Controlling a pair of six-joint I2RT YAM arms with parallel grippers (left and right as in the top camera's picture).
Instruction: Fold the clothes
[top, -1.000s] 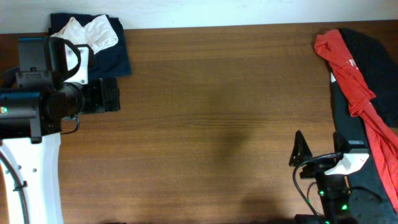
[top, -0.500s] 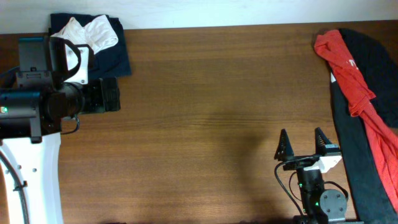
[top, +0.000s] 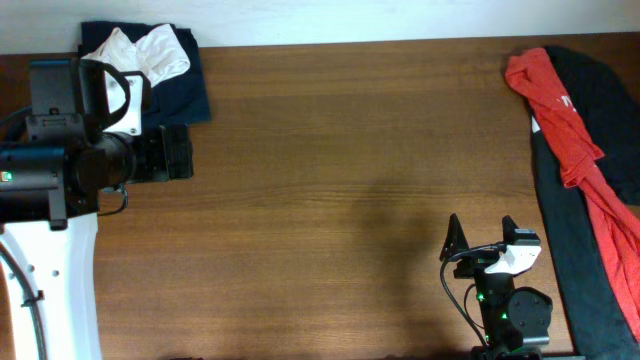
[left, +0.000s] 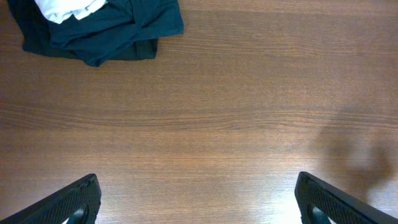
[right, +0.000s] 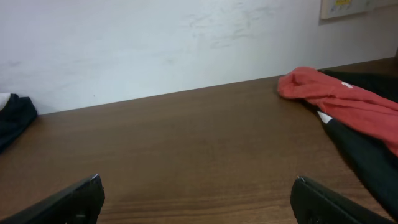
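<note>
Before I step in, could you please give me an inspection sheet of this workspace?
Surface: wooden table, brown, no marks visible.
Job's things: white garment on navy garment, far left corner; red garment draped over black garment, right edge.
Clutter: nothing seen.
Grippers: left gripper open, empty; right gripper open, empty.
Cables: black cable looped beside the right arm.
Surroundings: white wall with a posted sheet.

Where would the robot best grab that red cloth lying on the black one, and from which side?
Probably the far, bunched end of the red fabric garment, approached from the middle of the brown wooden table by the right end effector. That end humps up in thick folds, while the rest trails flatter over the black fabric garment.
</note>
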